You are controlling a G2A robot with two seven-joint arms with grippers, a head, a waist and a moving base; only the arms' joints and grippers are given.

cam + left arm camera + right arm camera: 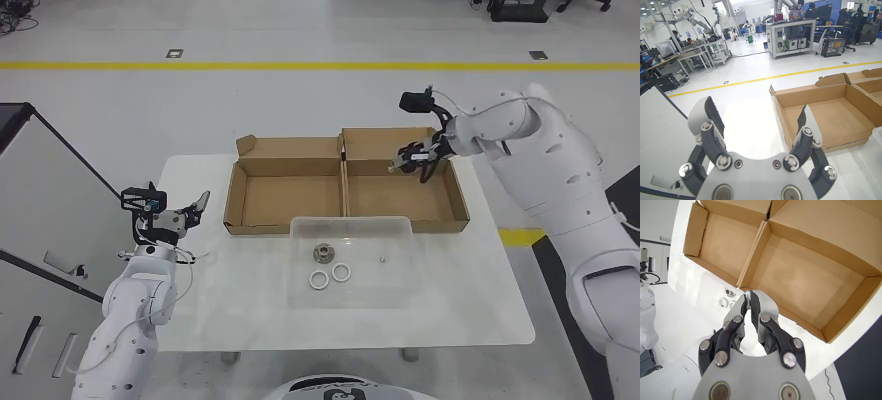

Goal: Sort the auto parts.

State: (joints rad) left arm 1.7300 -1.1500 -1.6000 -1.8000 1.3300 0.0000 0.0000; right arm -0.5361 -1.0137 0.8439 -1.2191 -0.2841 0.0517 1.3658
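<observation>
My right gripper (pixel 748 298) is shut on a small steel bolt (pixel 747 299), held in the air above the right cardboard box (pixel 455 195); from above it hangs over that box's far part (pixel 412 158). A clear plastic tray (pixel 300 228) in front of the boxes holds a grey metal hub (pixel 323 252), two white rings (pixel 319 280) (pixel 342 271) and a small screw (pixel 384 259). My left gripper (pixel 761 115) stands open with nothing between its fingers, at the table's left edge (pixel 190 208), apart from the left cardboard box (pixel 232 195).
The two open cardboard boxes (pixel 702 236) (pixel 846 317) sit side by side at the back of the white table (pixel 470 300), flaps up. A white panel (pixel 40 190) leans beside the table's left side. Bare tabletop lies left and right of the tray.
</observation>
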